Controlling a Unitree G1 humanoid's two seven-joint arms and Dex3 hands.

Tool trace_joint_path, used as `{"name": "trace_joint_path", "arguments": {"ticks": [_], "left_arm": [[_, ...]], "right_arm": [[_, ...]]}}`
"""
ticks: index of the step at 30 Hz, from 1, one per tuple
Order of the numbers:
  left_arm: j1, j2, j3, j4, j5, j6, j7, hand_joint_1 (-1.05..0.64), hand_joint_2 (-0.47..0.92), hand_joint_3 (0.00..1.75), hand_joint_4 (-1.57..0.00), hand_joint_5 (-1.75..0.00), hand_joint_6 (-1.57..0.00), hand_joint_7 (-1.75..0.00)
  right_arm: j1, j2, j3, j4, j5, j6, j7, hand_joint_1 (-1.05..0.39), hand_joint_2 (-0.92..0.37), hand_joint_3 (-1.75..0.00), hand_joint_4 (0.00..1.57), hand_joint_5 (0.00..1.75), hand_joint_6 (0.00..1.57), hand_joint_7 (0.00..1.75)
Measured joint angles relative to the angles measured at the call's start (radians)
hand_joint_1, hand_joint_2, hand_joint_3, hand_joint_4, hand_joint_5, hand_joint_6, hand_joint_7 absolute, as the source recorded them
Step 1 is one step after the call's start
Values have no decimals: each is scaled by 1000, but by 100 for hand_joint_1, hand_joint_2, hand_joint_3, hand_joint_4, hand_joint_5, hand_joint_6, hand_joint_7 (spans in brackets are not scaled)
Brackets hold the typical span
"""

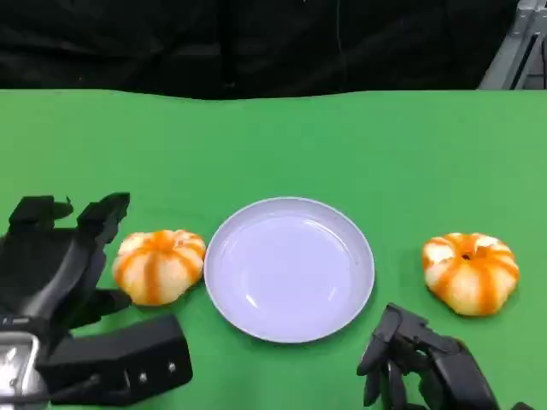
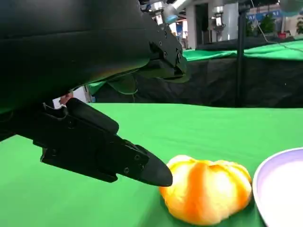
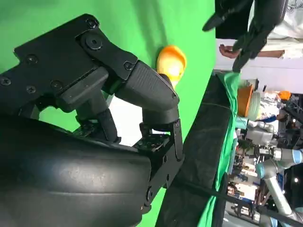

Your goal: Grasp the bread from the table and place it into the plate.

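Two orange-and-white pumpkin-shaped breads lie on the green table. The left bread (image 1: 159,265) lies just left of the white plate (image 1: 342,307), the right bread (image 1: 470,272) lies apart on the plate's right. My left hand (image 1: 60,273) is spread wide right beside the left bread, fingers reaching along its far-left side and thumb (image 2: 104,151) in front of it, holding nothing. The left wrist view shows this bread (image 2: 206,189) just past the thumb tip, with the plate rim (image 2: 279,179) beside it. My right hand (image 1: 423,363) hovers near the front edge, below the plate's right rim, holding nothing.
The plate has nothing in it. A black curtain hangs behind the table's far edge (image 1: 273,92). In the right wrist view a person's hand (image 3: 227,51) shows beyond the table, along with shelving and other robot arms.
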Motion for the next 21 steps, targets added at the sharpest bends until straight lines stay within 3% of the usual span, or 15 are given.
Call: {"name": "trace_joint_path", "arguments": {"ticks": [21], "left_arm": [[-158,-22,-208,159,14,125,-105,-68,92,5,0,-56,-26,0]], "right_arm": [[27,0,8,-60,10,37,-4,-52,-62,-133,76,175,60,175]]}}
